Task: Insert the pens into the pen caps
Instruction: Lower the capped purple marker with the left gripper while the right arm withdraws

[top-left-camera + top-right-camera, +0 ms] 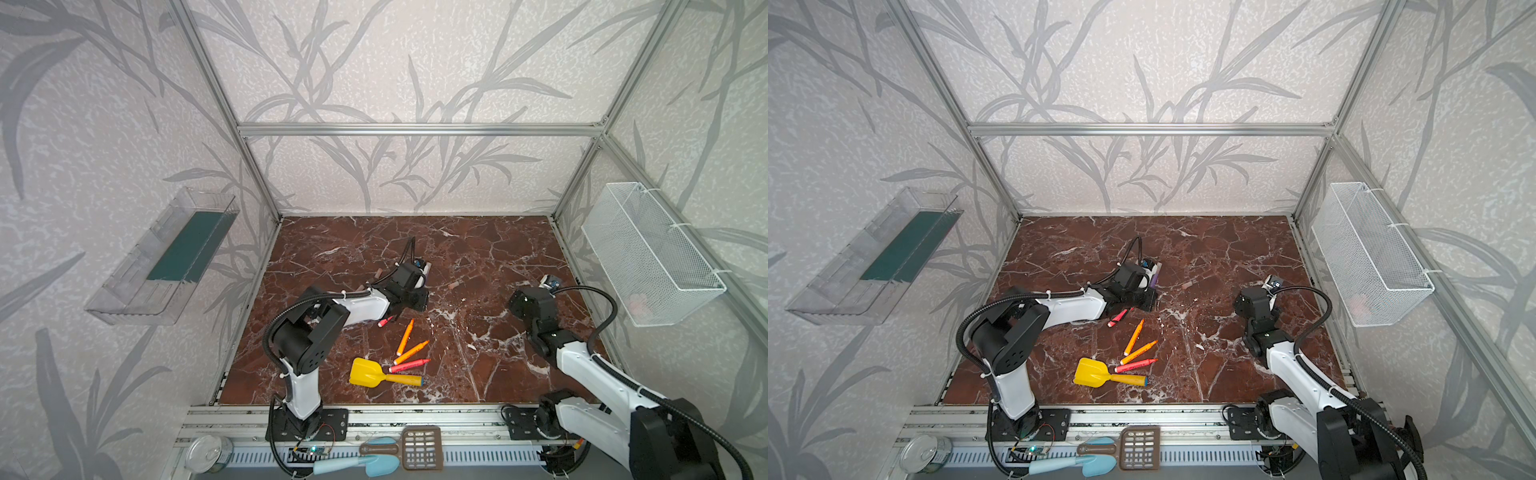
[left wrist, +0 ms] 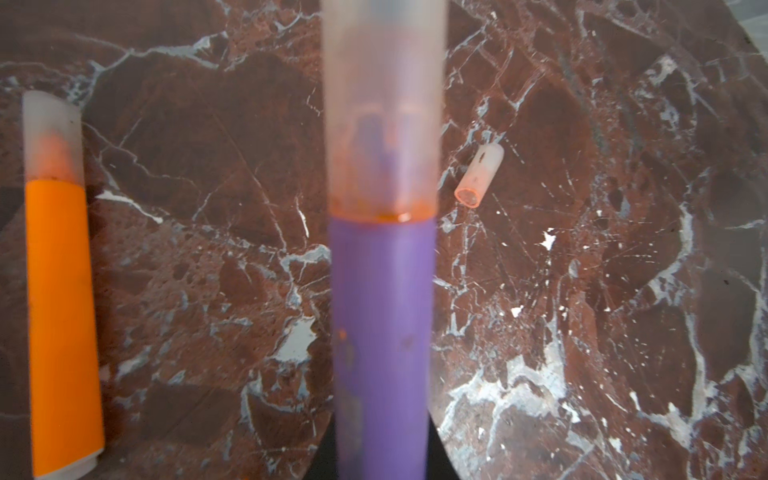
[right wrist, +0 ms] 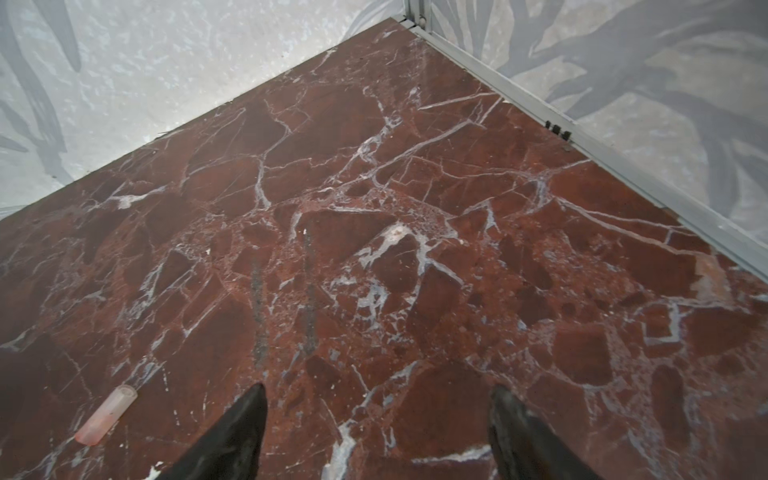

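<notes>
One purple pen (image 2: 382,332), cap (image 2: 382,104) fitted, pinched in left gripper (image 1: 1149,279); right gripper (image 3: 378,399) spread wide, empty.

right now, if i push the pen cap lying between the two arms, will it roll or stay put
The pen cap is a short round tube lying on its side on smooth marble, so a push would probably roll it. It looks thin and translucent, so likely light, apt to skid. Being hollow, it may squash under a hard pinch.
</notes>
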Controlling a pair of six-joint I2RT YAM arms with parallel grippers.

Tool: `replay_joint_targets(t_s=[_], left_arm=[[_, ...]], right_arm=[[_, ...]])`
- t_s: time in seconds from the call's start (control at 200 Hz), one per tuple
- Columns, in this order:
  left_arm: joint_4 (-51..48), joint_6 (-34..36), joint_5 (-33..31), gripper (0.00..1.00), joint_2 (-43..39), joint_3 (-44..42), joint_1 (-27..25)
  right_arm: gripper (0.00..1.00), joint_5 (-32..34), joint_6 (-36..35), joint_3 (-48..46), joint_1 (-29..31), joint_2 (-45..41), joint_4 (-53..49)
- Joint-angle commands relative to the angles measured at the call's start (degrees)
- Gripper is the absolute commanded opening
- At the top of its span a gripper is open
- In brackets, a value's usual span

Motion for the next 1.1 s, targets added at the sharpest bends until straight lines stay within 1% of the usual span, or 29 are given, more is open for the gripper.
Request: replay_joint_targets(t_s=[0.0, 0.105, 0.32, 0.475, 0.57, 0.7, 0.785, 0.97, 1.095], left_arm=[[-6.5, 0.0, -0.7, 0.00, 1.8, 3.5, -0.1], [-8.9, -0.1, -0.3, 0.00, 3.8, 6.1, 0.0], [-13.9, 0.5, -2.6, 0.00, 7.3, 11.5, 0.1], [-19.1, 0.0, -8.3, 0.00, 10.1, 16.6, 0.3], [-21.9, 0.7, -9.5, 0.05, 11.8, 19.3, 0.5], [-22.5, 1.3, -9.6, 0.19, 12.4, 20.4, 0.6], [-23.1, 1.6, -9.3, 0.26, 12.7, 21.2, 0.7], [-23.5, 1.7, -8.3, 0.29, 13.1, 22.1, 1.1], [-22.8, 1.8, -7.8, 0.30, 11.6, 21.3, 1.4]], right_arm=[[0.81, -2.6, -1.6, 1.4, -0.1, -0.6, 1.1], [0.81, -2.6, -1.5, -0.5, -0.1, -2.2, 3.2], [0.82, -3.1, -1.7, -1.8, -0.1, -4.3, 3.8], [0.82, -3.4, -1.8, -1.8, -0.1, -4.1, 4.0], [0.82, -3.6, -1.9, -1.7, -0.1, -4.0, 4.0], [0.82, -3.7, -2.0, -1.9, -0.1, -4.2, 4.1], [0.82, -3.7, -1.9, -1.9, -0.1, -4.1, 4.1], [0.82, -3.7, -2.0, -2.0, -0.1, -4.4, 4.2], [0.82, -3.7, -1.9, -2.3, -0.1, -4.8, 4.3]])
